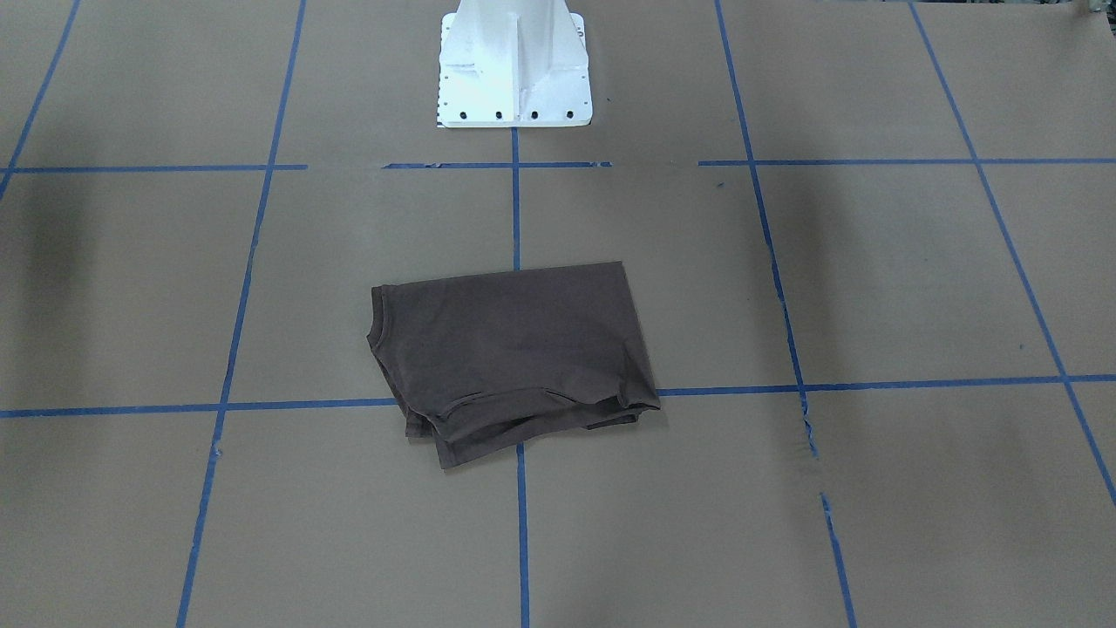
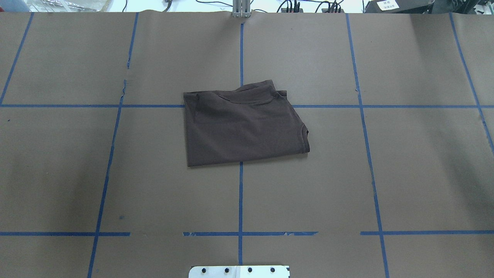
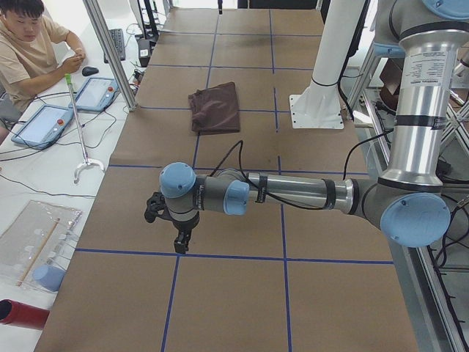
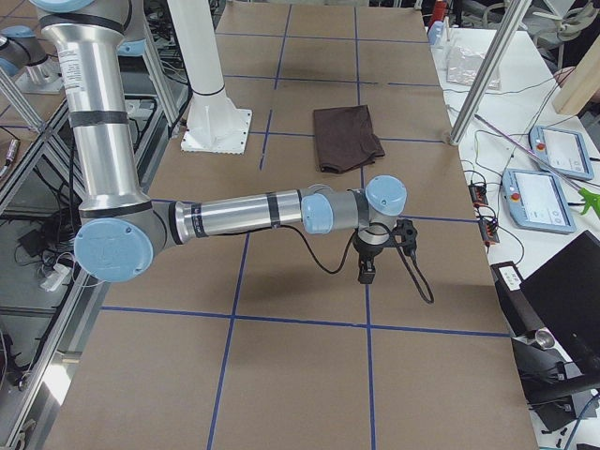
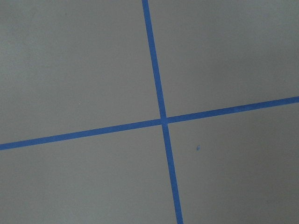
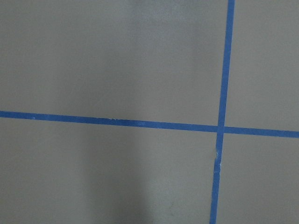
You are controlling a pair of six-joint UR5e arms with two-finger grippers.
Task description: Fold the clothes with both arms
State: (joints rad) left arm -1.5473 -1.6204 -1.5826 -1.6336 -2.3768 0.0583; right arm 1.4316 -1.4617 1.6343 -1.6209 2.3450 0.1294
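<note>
Folded dark brown T-shirt [image 2: 243,125] rests on the brown-papered table [image 2: 405,173]. My left tool [image 3: 179,240] and right tool [image 4: 366,270] hang well clear, likely to spare it; both are empty, but their jaw gap I cannot tell.

left gripper [image 3: 179,243]: side view only, jaw gap unreadable
right gripper [image 4: 366,272]: same
pedestal [image 1: 514,87]: top cut off
shirt [image 2: 243,127]: under-layers hidden

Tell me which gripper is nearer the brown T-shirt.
Neither is clearly nearer. The left gripper hangs far left of the T-shirt, the right gripper similarly far right of it.
</note>
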